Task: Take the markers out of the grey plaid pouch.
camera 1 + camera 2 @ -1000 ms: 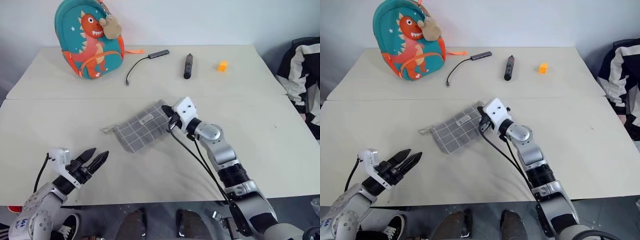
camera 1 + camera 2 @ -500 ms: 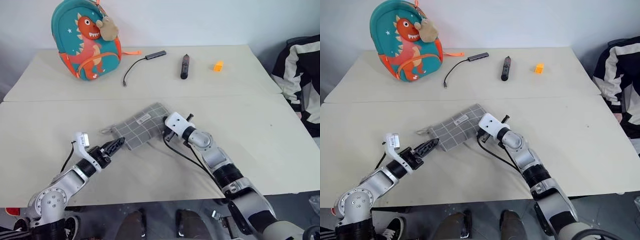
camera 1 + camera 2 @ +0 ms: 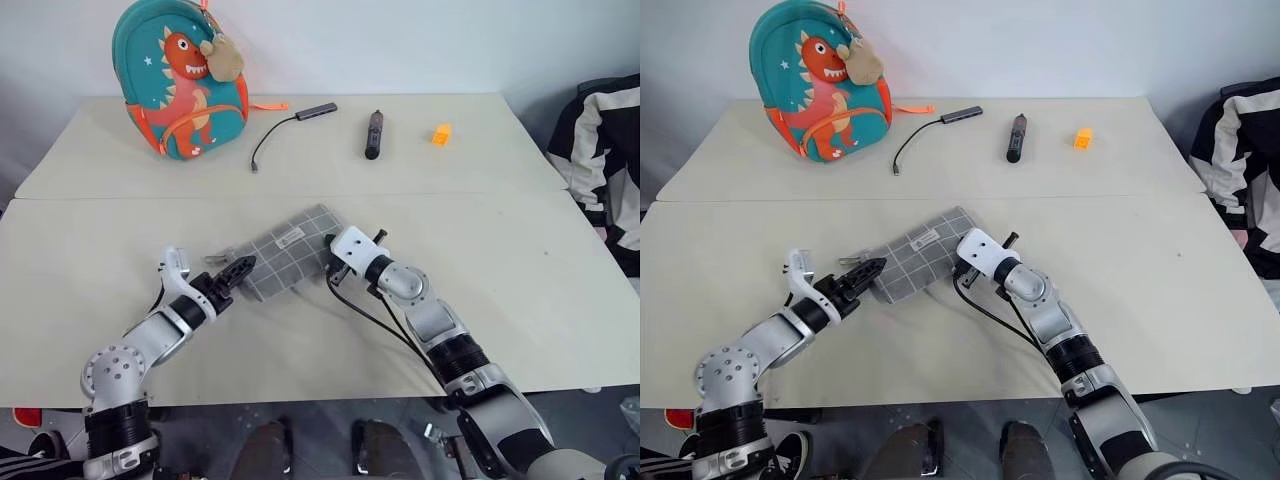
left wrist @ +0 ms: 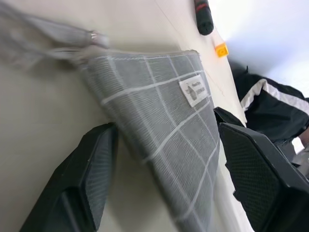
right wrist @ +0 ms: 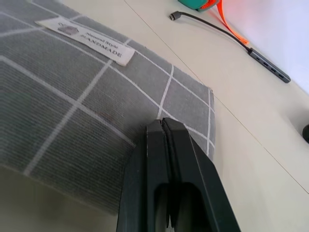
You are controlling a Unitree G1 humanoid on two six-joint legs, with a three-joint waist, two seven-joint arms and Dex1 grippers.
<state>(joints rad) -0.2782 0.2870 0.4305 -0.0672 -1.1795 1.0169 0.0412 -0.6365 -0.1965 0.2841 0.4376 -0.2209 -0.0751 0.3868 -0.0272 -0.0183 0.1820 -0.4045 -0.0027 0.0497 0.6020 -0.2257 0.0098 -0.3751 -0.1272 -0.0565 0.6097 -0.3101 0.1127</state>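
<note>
Left gripper [image 3: 238, 268] at the near-left end of the grey plaid pouch [image 3: 288, 254], jaws wide, straddling that corner without clamping it. Right gripper [image 5: 162, 126] has jaws pinched together on the pouch's far-right edge. Pouch lies flat mid-table [image 3: 520, 250], label up. Markers aren't visible. Farther back: dinosaur backpack [image 3: 180, 80], USB cable [image 3: 285, 125], black pen [image 3: 374, 134], orange block [image 3: 441, 134].

Pouch [image 3: 288, 252] zip end blurred in left wrist view, its right end hid behind left gripper's own finger, w/ jacket [image 3: 607, 150] cut off by frame edge.
</note>
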